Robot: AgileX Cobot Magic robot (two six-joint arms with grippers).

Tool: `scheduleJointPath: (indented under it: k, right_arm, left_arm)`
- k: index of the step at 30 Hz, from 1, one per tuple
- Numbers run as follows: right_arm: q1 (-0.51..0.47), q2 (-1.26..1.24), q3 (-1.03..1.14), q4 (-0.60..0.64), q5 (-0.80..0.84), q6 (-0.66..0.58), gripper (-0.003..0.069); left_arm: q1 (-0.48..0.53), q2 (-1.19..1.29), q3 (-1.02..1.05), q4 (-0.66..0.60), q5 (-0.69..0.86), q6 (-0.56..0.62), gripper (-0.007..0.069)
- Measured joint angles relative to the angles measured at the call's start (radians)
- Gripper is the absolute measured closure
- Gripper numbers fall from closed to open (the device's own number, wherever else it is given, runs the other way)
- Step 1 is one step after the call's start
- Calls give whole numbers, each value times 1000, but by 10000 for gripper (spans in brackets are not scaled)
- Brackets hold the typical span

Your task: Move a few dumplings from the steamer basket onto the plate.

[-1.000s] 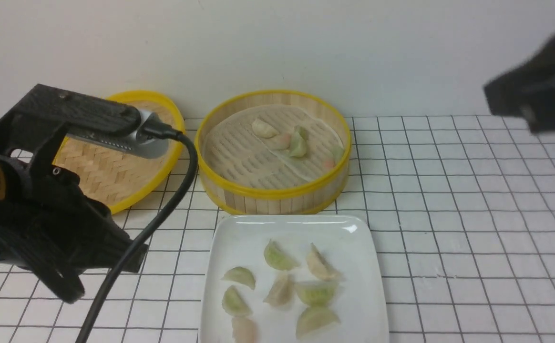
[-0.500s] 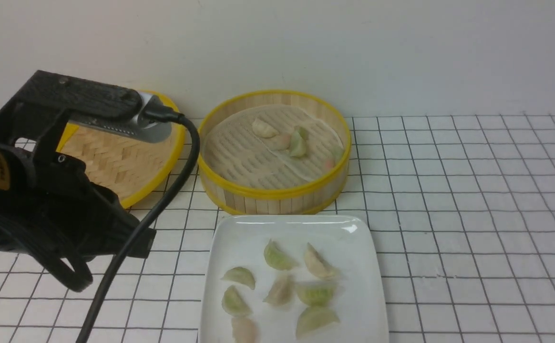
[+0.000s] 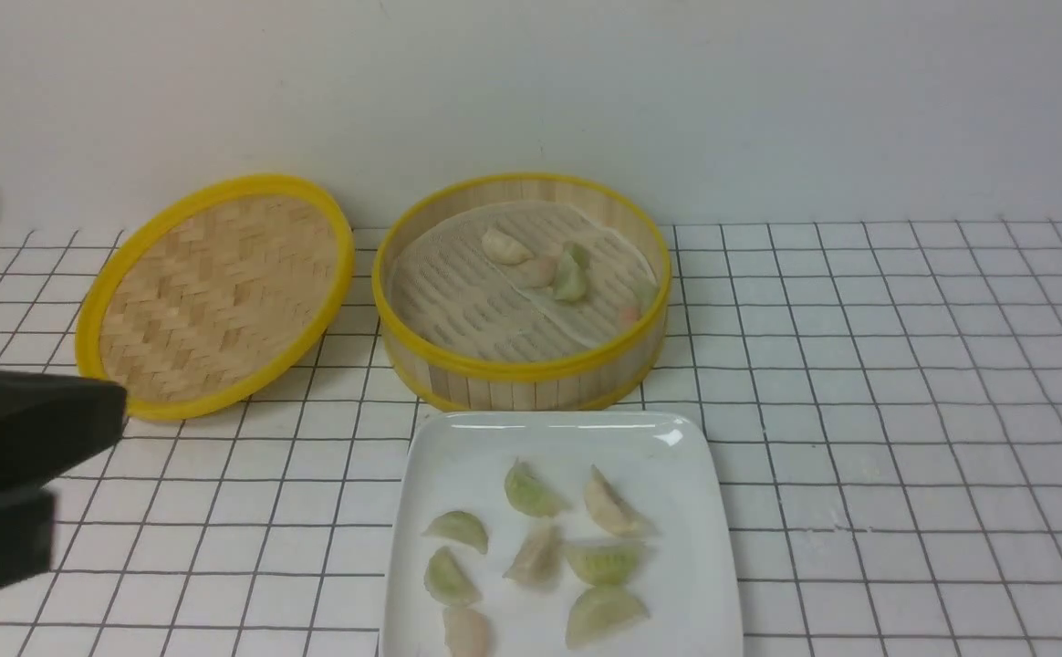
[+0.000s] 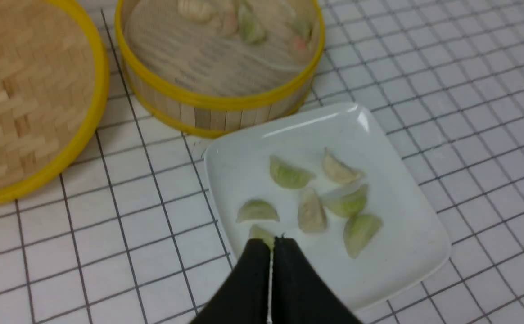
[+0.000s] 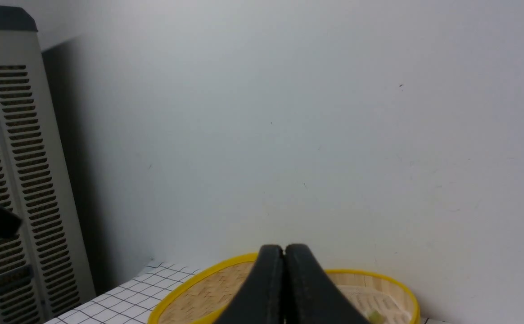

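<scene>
The steamer basket stands at the back centre with a few dumplings on its liner. In front of it the white plate holds several green, cream and pink dumplings. In the left wrist view my left gripper is shut and empty, above the near edge of the plate, beside a green dumpling. Only a blurred black part of the left arm shows at the front view's left edge. My right gripper is shut and empty, raised and facing the wall, with the steamer basket ahead of it.
The shallow woven lid lies tilted to the left of the steamer, near the left arm. White gridded table surface stretches to the right of the plate. A vented grey cabinet stands beyond the table's left end.
The left arm has pulled back to the left, uncovering the lid. The right arm, seen at the upper right a second ago, has left the front view.
</scene>
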Motion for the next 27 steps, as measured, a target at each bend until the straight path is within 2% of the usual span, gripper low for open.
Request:
scheduleJointPath:
  k: [8,16,21,25,27]
  right_arm:
    - [0,0,0,0,0,0,673]
    - [0,0,0,0,0,0,673]
    - [0,0,0,0,0,0,673]
    - [0,0,0,0,0,0,673]
    - [0,-1,0,0,0,0,673]
  left_arm:
    - [0,-226,85,-7,-38,-3,631]
    - [0,-263,85,-6,-29,1,631]
    - [0,-263,97,39,-48,38,631]
    - [21,-293,187,78,-194,105,631]
    - [81,-338,297,68,-320,170,631]
